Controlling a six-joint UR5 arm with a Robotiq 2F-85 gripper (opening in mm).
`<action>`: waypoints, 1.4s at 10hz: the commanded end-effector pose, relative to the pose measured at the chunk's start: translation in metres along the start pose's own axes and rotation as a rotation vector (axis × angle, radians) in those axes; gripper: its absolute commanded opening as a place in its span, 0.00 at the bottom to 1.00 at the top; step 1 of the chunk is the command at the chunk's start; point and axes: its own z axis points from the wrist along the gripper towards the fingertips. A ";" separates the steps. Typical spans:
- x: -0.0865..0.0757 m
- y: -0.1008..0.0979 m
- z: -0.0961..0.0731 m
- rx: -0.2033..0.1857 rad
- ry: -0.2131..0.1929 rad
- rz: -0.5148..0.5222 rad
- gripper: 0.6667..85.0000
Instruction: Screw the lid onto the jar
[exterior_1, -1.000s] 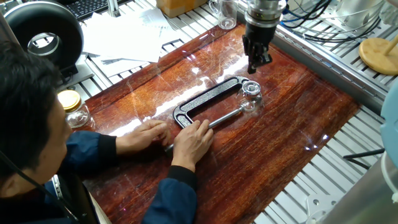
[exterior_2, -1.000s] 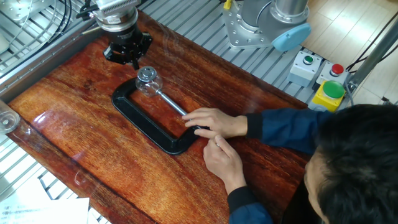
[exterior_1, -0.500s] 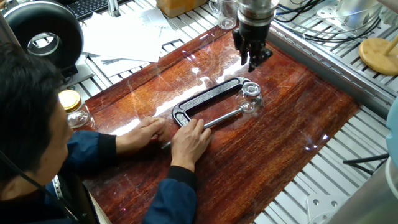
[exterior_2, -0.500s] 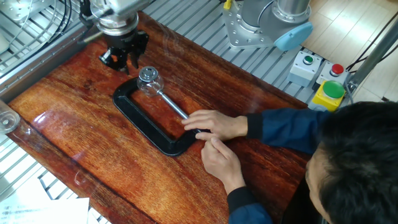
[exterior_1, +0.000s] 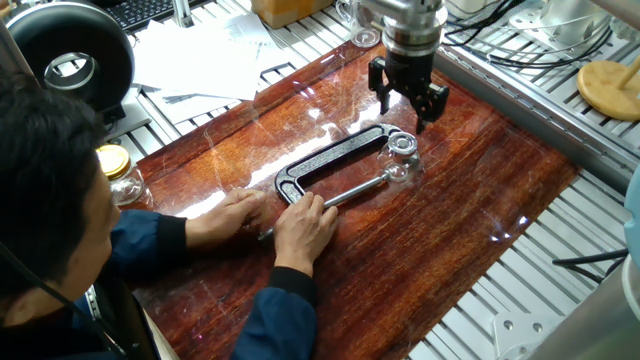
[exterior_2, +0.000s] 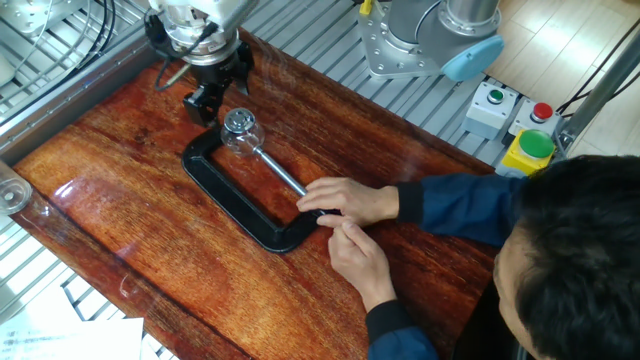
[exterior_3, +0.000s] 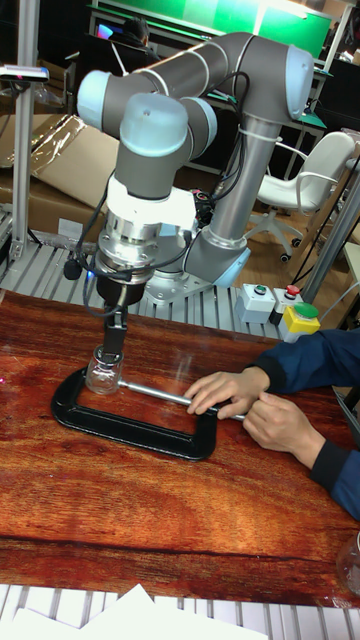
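Observation:
The small clear jar (exterior_1: 402, 162) stands clamped in the mouth of a black C-clamp (exterior_1: 325, 162) on the red-brown wooden board (exterior_1: 470, 200). The silvery lid (exterior_1: 403, 140) sits on top of the jar. My gripper (exterior_1: 410, 108) hangs open just above and behind the lid, its fingers spread with nothing between them. In the other fixed view the gripper (exterior_2: 218, 90) is at the far side of the jar (exterior_2: 241, 133) and lid (exterior_2: 237, 120). The tall fixed view shows the gripper (exterior_3: 112, 335) right over the jar (exterior_3: 103, 372).
A person's two hands (exterior_1: 290, 218) hold the screw-handle end of the clamp. A glass jar with a yellow lid (exterior_1: 118, 172) stands off the board's left edge. A button box (exterior_2: 527, 150) sits beyond the board, near the arm's base (exterior_2: 400, 45).
The gripper has turned about its vertical axis, so its spread fingers now show side by side. It stayed just behind the jar. Hands, clamp and jar have not moved.

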 end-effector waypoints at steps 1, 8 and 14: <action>-0.001 -0.005 0.010 0.034 -0.011 -0.031 0.90; 0.001 -0.003 0.024 0.054 -0.021 -0.067 0.90; 0.003 -0.008 0.032 0.063 -0.020 -0.061 0.90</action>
